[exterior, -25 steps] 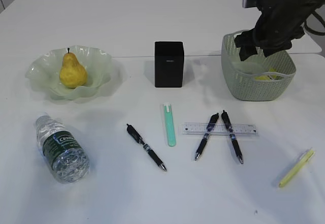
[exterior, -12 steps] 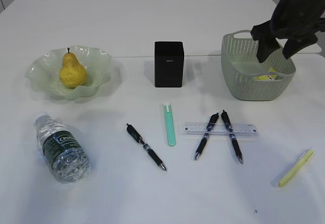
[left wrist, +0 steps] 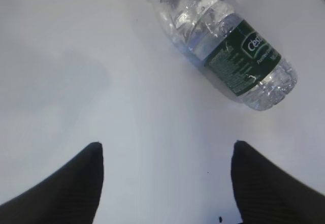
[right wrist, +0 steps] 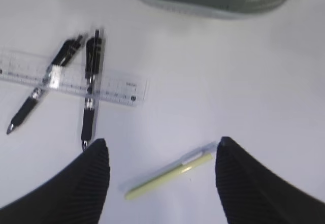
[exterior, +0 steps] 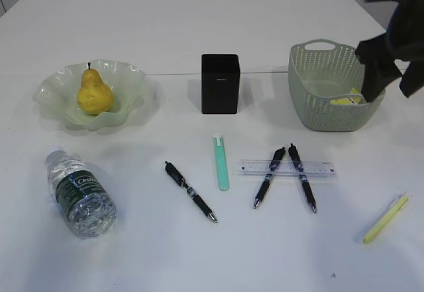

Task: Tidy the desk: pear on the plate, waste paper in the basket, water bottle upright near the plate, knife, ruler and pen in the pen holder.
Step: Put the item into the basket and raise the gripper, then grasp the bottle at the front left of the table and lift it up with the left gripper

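The yellow pear (exterior: pixel 95 93) sits on the pale-green plate (exterior: pixel 136 80). The water bottle (exterior: pixel 79 193) lies on its side at the front left; it also shows in the left wrist view (left wrist: pixel 228 43). My left gripper (left wrist: pixel 166 155) is open and empty above bare table near the bottle. My right gripper (exterior: pixel 392 87) is open and empty, raised beside the basket (exterior: pixel 328 110). The waste paper (exterior: pixel 346 99) lies in the basket. The clear ruler (exterior: pixel 286 168) lies under two black pens (exterior: pixel 302 177). The mint-green knife (exterior: pixel 220 162) lies in front of the black pen holder (exterior: pixel 220 83).
A third black pen (exterior: pixel 191 191) lies left of the knife. A yellow pen (exterior: pixel 387 218) lies at the front right, and in the right wrist view (right wrist: pixel 170 176) it sits below my open right gripper (right wrist: pixel 160 155). The ruler (right wrist: pixel 117 89) shows there too.
My right gripper has risen out of the basket and moved right, past its right rim. The waste paper stays in the basket. Nothing else has moved.
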Robot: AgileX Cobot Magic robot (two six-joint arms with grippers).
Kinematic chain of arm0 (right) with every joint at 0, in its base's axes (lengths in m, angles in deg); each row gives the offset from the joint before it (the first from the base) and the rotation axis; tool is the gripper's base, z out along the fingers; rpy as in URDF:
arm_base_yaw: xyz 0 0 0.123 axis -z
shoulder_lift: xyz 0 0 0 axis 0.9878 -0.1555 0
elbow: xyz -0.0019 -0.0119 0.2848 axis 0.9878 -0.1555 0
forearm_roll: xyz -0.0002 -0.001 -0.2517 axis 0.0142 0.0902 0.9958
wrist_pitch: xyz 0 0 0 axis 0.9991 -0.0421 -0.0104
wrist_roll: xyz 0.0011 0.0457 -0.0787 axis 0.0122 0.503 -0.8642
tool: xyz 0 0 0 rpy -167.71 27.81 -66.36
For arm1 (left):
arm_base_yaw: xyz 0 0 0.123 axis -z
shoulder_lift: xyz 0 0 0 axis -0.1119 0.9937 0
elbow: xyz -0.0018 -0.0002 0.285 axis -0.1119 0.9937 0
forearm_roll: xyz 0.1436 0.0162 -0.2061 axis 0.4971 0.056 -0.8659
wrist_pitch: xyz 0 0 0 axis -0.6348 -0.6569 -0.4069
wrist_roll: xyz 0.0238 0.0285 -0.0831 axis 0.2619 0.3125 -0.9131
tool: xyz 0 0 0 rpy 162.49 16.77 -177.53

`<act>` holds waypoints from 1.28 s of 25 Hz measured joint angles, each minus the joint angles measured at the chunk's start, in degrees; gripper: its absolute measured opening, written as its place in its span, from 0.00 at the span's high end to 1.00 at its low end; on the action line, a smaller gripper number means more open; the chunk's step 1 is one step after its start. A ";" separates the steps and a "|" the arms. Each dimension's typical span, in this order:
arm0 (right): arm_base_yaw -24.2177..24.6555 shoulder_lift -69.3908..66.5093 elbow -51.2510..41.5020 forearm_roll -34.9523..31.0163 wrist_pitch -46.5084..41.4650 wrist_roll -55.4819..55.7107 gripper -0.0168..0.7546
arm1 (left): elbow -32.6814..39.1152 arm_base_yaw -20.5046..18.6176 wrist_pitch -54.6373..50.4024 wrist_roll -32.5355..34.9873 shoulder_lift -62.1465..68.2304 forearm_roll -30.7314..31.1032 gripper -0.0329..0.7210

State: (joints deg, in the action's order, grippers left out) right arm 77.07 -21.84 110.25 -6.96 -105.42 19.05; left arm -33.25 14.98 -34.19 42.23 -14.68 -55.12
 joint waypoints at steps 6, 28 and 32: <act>0.00 5.57 -13.33 -1.04 0.00 0.00 0.35 | 0.00 0.00 1.96 -3.39 0.00 -5.14 0.23; 0.00 14.83 -19.46 -1.89 2.58 -0.11 0.35 | 0.00 12.55 16.11 -55.32 18.87 8.13 0.24; 0.00 14.83 -19.46 -1.89 2.58 -0.11 0.35 | 0.00 12.55 20.79 -57.79 22.92 8.64 0.23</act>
State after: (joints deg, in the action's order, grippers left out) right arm 77.07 -7.02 90.79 -8.85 -102.83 18.93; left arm -33.25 27.53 -13.40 -15.56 8.24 -46.48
